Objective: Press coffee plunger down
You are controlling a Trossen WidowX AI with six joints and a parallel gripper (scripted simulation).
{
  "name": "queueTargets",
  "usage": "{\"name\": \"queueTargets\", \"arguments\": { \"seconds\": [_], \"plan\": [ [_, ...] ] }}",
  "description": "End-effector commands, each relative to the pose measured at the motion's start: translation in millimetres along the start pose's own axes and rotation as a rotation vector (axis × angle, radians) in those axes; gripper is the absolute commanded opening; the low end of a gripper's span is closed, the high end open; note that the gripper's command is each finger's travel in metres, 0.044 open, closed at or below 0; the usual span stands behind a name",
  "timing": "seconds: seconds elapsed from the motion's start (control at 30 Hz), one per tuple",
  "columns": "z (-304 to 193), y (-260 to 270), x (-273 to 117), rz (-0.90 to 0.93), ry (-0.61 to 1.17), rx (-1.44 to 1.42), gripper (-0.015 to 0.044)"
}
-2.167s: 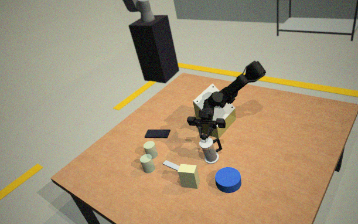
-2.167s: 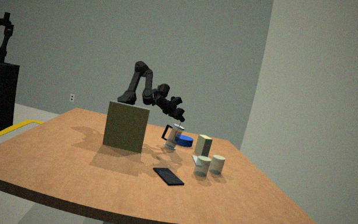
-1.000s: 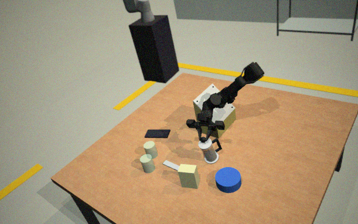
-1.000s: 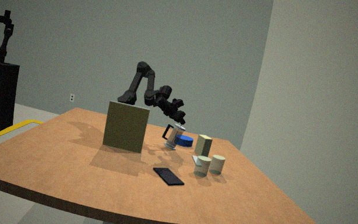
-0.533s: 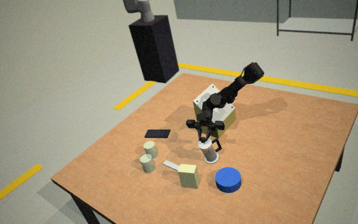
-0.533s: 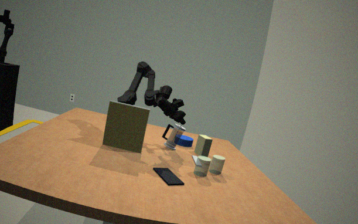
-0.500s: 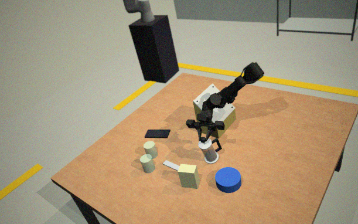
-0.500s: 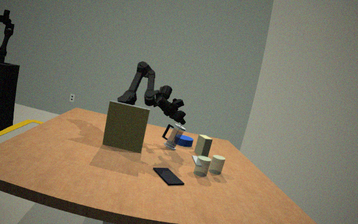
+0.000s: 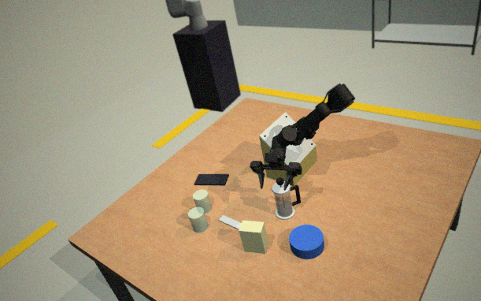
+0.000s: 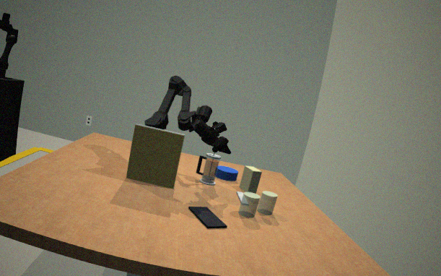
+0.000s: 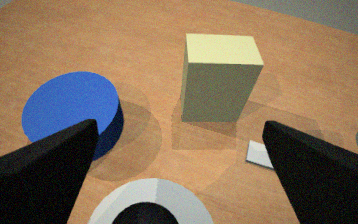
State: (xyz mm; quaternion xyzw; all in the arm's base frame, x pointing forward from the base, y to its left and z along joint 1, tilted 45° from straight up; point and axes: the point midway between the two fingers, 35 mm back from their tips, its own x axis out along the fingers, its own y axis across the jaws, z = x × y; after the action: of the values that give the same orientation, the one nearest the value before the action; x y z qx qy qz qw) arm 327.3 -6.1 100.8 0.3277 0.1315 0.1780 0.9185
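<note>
Wooden table [image 9: 386,205], upright glass press [image 9: 284,202], plunger [image 9: 280,181] down

You have the coffee press [image 9: 285,202] upright on the table [image 9: 386,205], just in front of the arm's mounting box [image 9: 307,155]. The gripper [image 9: 275,179] sits above its lid, fingers spread wide to either side of the plunger knob [image 9: 279,181], apart from it. Seen from the top camera, the disc [image 9: 306,241] lies nearer you and right of the press, the block [image 9: 253,235] nearer and left. A flat card [image 9: 229,221] lies behind and left of the block, apart from it. Two cylinders [image 9: 201,210] stand further left, the slab [image 9: 211,180] behind them.
</note>
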Motion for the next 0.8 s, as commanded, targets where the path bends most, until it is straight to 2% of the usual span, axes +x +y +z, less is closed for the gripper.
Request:
{"name": "queueTargets", "arguments": {
  "seconds": [0.0,0.2,0.5,0.77],
  "plan": [
    [3.0,-2.0,-0.6,-0.011,-0.011,-0.001,0.044],
    [18.9,-2.9,-14.2,-0.017,-0.01,-0.002,0.044],
    [47.2,12.5,-71.6,-0.005,0.012,0.003,0.044],
    [48.2,14.4,-75.6,-0.003,0.012,0.004,0.044]
  ]
}}
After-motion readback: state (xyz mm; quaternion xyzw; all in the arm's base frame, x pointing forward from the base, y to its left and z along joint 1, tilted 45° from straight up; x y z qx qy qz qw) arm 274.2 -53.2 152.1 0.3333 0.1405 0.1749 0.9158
